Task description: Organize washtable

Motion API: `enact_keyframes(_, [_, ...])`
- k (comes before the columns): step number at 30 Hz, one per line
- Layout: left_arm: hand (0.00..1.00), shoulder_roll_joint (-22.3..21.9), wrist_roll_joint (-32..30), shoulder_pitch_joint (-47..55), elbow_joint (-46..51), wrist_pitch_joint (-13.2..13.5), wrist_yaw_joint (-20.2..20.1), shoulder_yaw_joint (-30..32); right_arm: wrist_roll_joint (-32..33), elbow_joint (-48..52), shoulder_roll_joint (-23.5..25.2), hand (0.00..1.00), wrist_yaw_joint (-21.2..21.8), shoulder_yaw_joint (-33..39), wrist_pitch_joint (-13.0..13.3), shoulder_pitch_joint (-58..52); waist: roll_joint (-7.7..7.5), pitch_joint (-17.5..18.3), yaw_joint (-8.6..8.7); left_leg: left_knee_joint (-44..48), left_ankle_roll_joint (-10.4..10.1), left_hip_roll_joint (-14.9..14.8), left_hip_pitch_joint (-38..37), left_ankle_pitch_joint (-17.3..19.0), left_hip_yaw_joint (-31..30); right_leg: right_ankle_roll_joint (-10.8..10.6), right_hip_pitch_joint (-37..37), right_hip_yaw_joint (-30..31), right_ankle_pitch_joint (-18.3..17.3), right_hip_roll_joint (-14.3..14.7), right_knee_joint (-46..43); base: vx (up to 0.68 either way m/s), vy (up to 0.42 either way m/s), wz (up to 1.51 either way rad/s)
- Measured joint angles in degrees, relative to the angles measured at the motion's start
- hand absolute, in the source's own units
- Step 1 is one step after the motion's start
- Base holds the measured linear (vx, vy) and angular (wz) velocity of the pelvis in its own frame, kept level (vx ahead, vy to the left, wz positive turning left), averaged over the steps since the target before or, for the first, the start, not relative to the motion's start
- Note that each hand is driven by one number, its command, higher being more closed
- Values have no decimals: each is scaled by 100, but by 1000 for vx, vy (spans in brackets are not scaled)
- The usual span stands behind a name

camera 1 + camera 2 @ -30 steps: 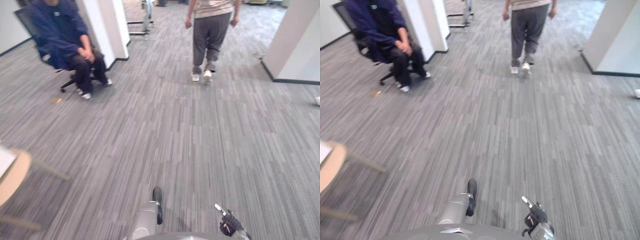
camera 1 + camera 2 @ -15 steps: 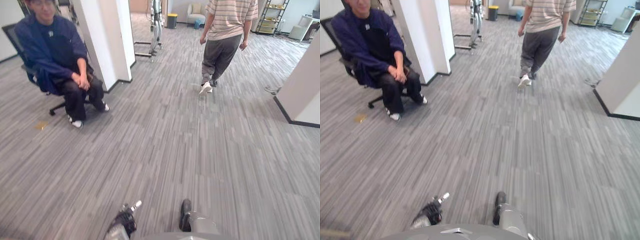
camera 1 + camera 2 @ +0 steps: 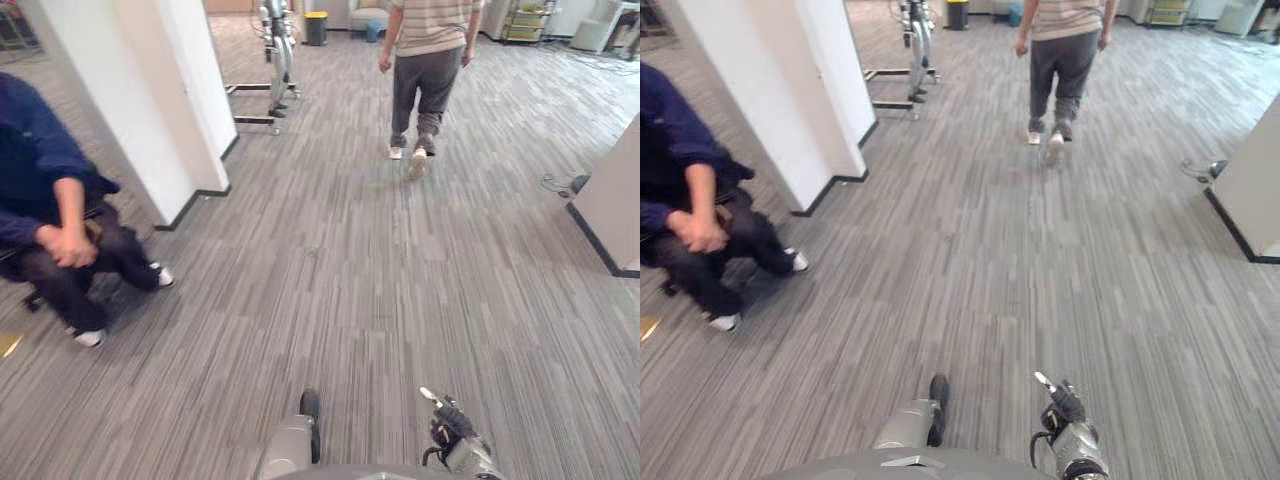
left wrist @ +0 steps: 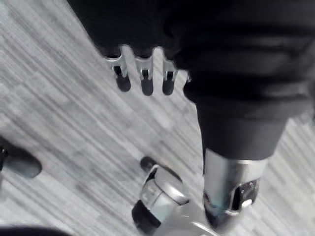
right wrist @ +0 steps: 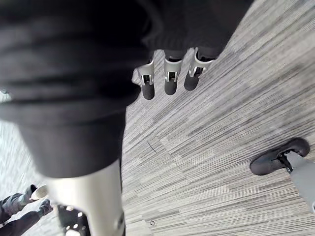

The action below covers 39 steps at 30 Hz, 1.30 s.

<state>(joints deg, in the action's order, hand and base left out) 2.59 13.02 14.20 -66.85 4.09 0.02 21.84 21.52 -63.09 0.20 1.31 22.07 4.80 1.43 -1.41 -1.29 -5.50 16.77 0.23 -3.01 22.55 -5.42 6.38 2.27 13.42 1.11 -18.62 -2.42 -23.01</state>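
My right hand (image 3: 452, 437) hangs low at the lower right of the eye views, over grey carpet (image 3: 380, 280). Its fingers (image 5: 170, 81) are straight and relaxed in the right wrist view, with nothing in them and carpet beyond. In the left wrist view, my left hand (image 4: 142, 81) hangs the same way: fingers loose, holding nothing, floor beneath it.
A person sits on a chair (image 3: 50, 230) at the left edge beside a white pillar (image 3: 140, 100). Another person (image 3: 425, 60) walks away straight ahead. A white wall corner (image 3: 615, 210) stands at the right. A metal stand (image 3: 275, 50) is at the back.
The camera has moved forward: the seated person has slid to the left edge and the table edge is gone from view. The left hand showed low left half a second ago; now the right hand shows low right.
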Motion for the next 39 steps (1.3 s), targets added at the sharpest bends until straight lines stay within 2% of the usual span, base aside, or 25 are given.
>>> enact_keyframes(1, [0,99,-2,-39,-27,4,9,-2,0,-28,46,0,1,42,0,-48,-149,1,20,10,68,153,-103,158,49,-254,-312,30,171,-114,-792,557,26,28])
enact_keyframes(2, [0,289,6,-169,-34,3,57,-185,-11,-215,67,0,6,237,-15,-142,-365,-122,112,29,277,458,-529,474,79,-932,-900,207,1474,-317,-2388,508,40,45])
enact_keyframes(3, [0,335,13,-211,-37,2,69,-255,-13,-309,59,0,3,345,-39,-223,-371,-155,191,49,327,534,-732,580,23,-1165,-1014,197,1945,-379,-2862,526,46,66])
enact_keyframes(4, [0,354,16,-299,-28,-4,74,-391,-15,-349,23,0,1,431,-57,-415,-304,-196,256,53,418,630,-1211,774,-106,-1100,-1260,-46,1979,-530,-3616,301,18,47])
enact_keyframes(5, [0,331,18,-348,8,-7,75,-402,-20,-334,7,0,2,427,-57,-514,-256,-225,264,-9,451,653,-1452,811,-171,-969,-1407,-181,1869,-616,-3901,233,12,34])
enact_keyframes(6, [0,274,19,-476,120,-4,76,-408,-27,-260,-44,0,13,437,-58,-640,-187,-258,276,-170,487,643,-1803,836,-246,-728,-1670,-289,1659,-672,-4135,85,17,19])
enact_keyframes(7, [0,201,21,-588,238,16,77,-485,-28,-214,-94,0,58,455,-61,-740,-28,-268,293,-482,494,551,-2264,875,-316,-534,-1990,-520,1299,-710,-4036,1,33,15])
enact_keyframes(8, [0,147,23,-749,310,33,81,-601,-25,-164,-135,0,80,456,-52,-770,62,-286,324,-681,439,462,-2530,951,-358,-525,-2238,-753,1037,-793,-3784,-112,64,11])
enact_keyframes(9, [0,60,27,-919,390,63,100,-706,-29,-122,-167,0,103,504,-48,-744,126,-326,331,-923,367,351,-2890,1067,-380,-524,-2403,-1147,804,-960,-2991,-115,49,3])
enact_keyframes(10, [0,23,27,-1018,405,80,116,-763,-24,-68,-144,0,105,477,-53,-753,97,-339,330,-987,361,327,-3037,1109,-377,-520,-2449,-1310,741,-1051,-2490,-56,-22,4])
enact_keyframes(11, [0,-100,24,-1181,414,107,127,-789,-28,7,-131,0,103,426,-43,-785,109,-360,356,-977,248,193,-3208,1340,-390,-540,-2469,-1537,769,-1064,-1461,-81,-26,11])
enact_keyframes(12, [0,-186,21,-1250,422,114,130,-801,-28,13,-118,0,101,396,-48,-786,81,-351,377,-886,164,119,-3283,1515,-405,-639,-2458,-1539,905,-1008,-631,-199,-31,22])
enact_keyframes(13, [0,-260,9,-1254,542,138,115,-827,-24,9,-110,0,79,223,-46,-787,-14,-318,366,-770,39,78,-3301,1761,-412,-649,-2459,-1479,1420,-988,229,-231,-23,22])
enact_keyframes(15, [0,-254,1,-1237,636,175,118,-818,-20,-35,-55,0,60,18,-51,-880,-220,-204,360,-621,-161,121,-3349,2045,-520,-616,-2416,-1301,2146,-1008,596,-17,-246,19])
enact_keyframes(17, [0,-435,-78,-1183,494,162,148,-771,-109,-50,-285,0,56,-306,-53,-830,87,-48,367,-565,-334,-323,-3463,2142,-514,-486,-2217,-1542,1869,-632,677,135,-353,11])
enact_keyframes(18, [0,6,-105,-992,-44,138,65,-1005,-294,-506,-248,0,93,231,-142,-683,105,77,500,-1144,-436,-312,-3552,2077,-744,-640,-1439,-1690,2616,-366,2440,64,-126,7])
enact_keyframes(26, [0,0,-106,-983,-54,136,65,-1005,-225,-507,-245,0,91,282,-142,-690,123,63,500,-1151,-434,-313,-3538,2082,-738,-641,-1450,-1691,2614,-366,2450,0,0,0])
enact_keyframes(29, [0,-2,-100,-995,-55,131,64,-1022,147,-509,-248,0,88,331,-144,-692,155,-1,502,-1165,-434,-316,-3463,2082,-731,-662,-1588,-1684,2542,-381,2320,0,0,0])
enact_keyframes(31, [0,2,-101,-1018,-62,125,66,-1087,462,-510,-252,0,74,445,-143,-669,193,-38,517,-1164,-440,-333,-3367,2092,-736,-659,-1874,-1667,2315,-420,1899,4,-20,-1])
enact_keyframes(32, [0,12,-101,-1085,-68,114,67,-1107,700,-512,-248,0,53,531,-144,-667,215,-79,532,-1137,-453,-372,-3300,2175,-744,-629,-2170,-1648,2038,-458,1399,31,-88,0])
enact_keyframes(34, [0,84,-95,-1185,-219,85,78,-1109,1079,-540,-247,0,26,652,-143,-677,227,-185,579,-961,-492,-448,-3250,2423,-783,-390,-2593,-1597,1451,-515,343,87,-166,11])
enact_keyframes(36, [0,170,-41,-1174,-368,26,87,-1076,1291,-760,-251,0,-29,905,-156,-786,284,-163,720,-521,-632,-675,-3226,2746,-851,-391,-2847,-1615,529,-472,-705,240,-303,27])
enact_keyframes(37, [0,174,-28,-1093,-387,28,84,-1001,1344,-764,-259,0,-28,1020,-161,-828,335,-150,706,-275,-678,-741,-3226,2788,-835,-402,-2813,-1603,354,-402,-773,314,-353,11])
enact_keyframes(38, [0,175,72,-1059,-335,31,58,-543,1342,-767,-232,0,-31,1360,-168,-849,278,-236,699,1043,-537,-766,-2719,2752,-814,-405,-2730,-1613,117,-362,-934,297,-350,-6])
enact_keyframes(39, [0,96,195,-1036,-174,43,61,-229,1341,-760,-247,0,-33,1644,-160,-859,283,-324,677,2281,-249,-791,-2203,2388,-849,-322,-2553,-1596,47,-290,-898,374,-423,-32])
